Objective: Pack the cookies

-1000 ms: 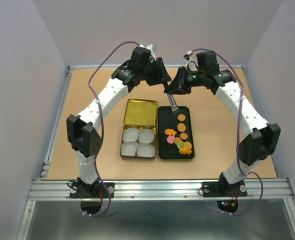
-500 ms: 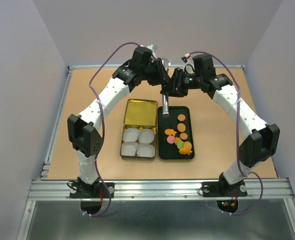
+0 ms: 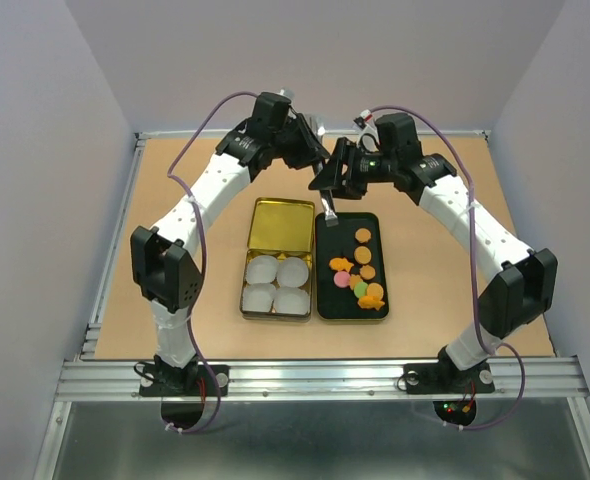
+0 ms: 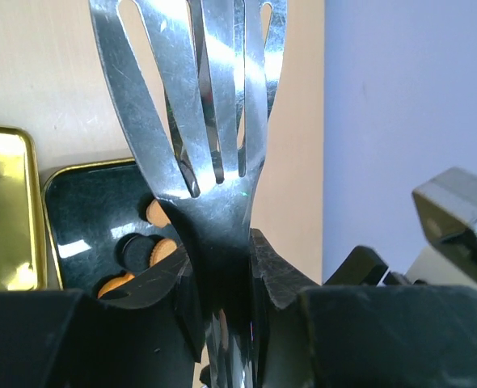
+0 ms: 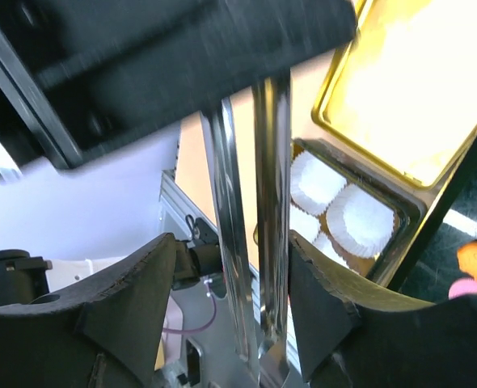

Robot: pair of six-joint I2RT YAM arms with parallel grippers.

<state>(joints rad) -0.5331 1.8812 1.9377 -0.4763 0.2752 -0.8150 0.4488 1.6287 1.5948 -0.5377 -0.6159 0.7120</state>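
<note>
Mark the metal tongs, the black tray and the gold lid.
metal tongs [image 4: 214,214]: left wrist view, solid neck below the slots.
black tray [image 3: 326,298]: top external view, bare floor by its left wall.
gold lid [image 3: 281,225]: top external view, middle of its inside.

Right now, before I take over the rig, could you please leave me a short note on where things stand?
Left hand: shut on the metal tongs, which hang over the far corner of the black tray.
Right hand: open, its fingers either side of the tongs' two arms without pressing them.
Cookies: all lie on the black tray.
Open tin: beside the tray, with four white paper cups that look empty.
Done: nothing packed yet.
Left: carry the cookies into the cups, probably with the tongs.
</note>
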